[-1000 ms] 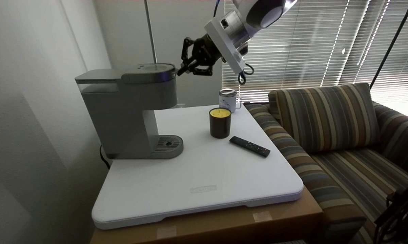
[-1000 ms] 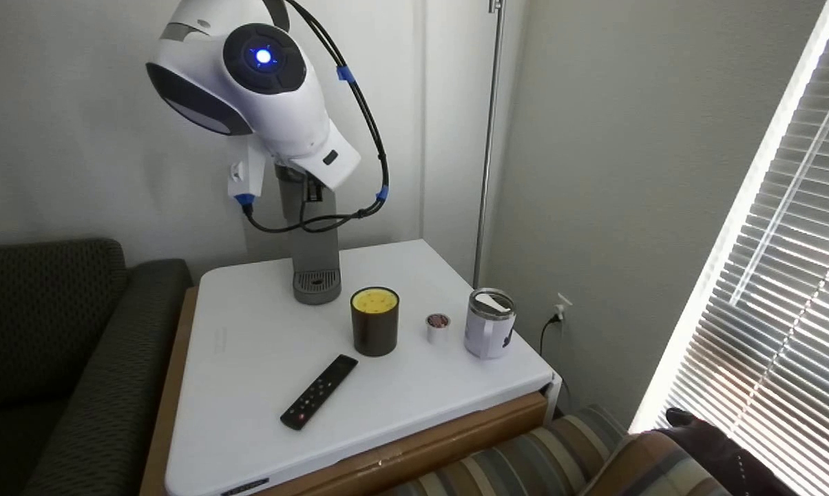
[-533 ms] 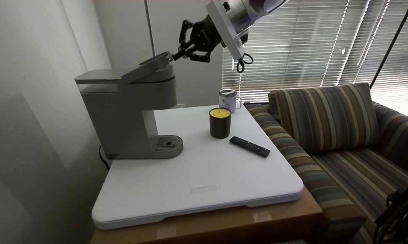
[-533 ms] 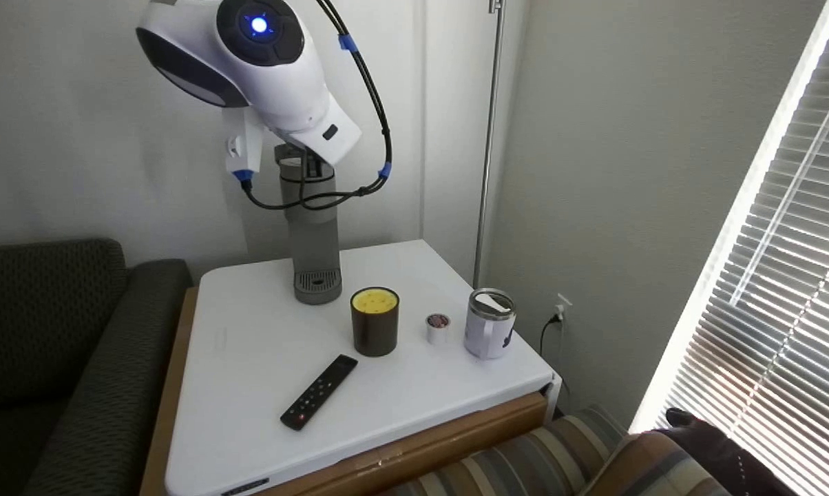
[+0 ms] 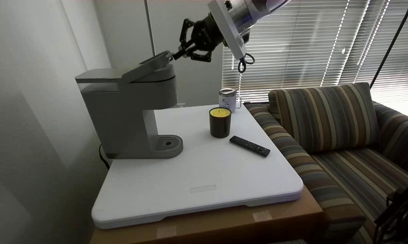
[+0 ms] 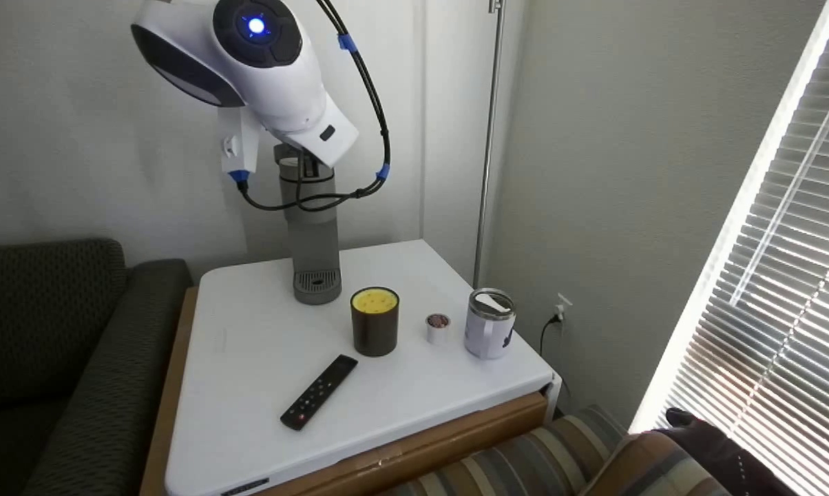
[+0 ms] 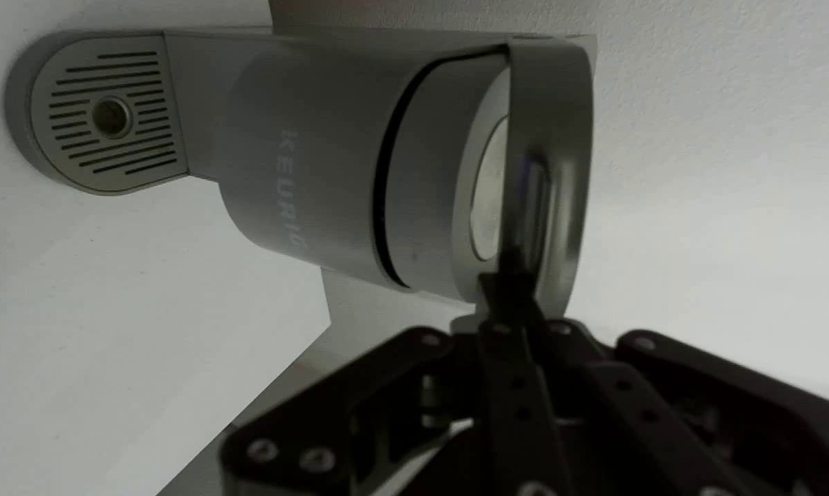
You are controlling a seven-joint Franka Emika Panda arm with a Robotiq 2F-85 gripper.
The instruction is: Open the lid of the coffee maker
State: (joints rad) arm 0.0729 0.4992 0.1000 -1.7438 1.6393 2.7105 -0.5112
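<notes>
The boxy grey coffee maker (image 5: 122, 115) stands at the left of the table in an exterior view. It also shows in an exterior view (image 6: 314, 241), partly behind the arm, and in the wrist view (image 7: 318, 165). Its lid (image 5: 149, 69) is tilted up at the front, with a gap between it and the head. In the wrist view the lid (image 7: 558, 103) stands away from the round pale opening. My gripper (image 5: 177, 56) is shut, its fingertips against the lid's front edge. In the wrist view the fingertips (image 7: 508, 289) meet at the lid's lip. The exact contact is dark.
A dark jar with yellow top (image 5: 220, 122), a black remote (image 5: 249, 146) and a white mug (image 5: 227, 100) are on the white table (image 5: 204, 173). A small pod (image 6: 438, 328) stands between jar and mug. A wall is behind the coffee maker. A striped sofa (image 5: 326, 118) borders the table.
My gripper has moved upward and the lid's front edge has risen with it, from lying flat to tilted. Over the last half second almost nothing has moved. The other objects stay put.
</notes>
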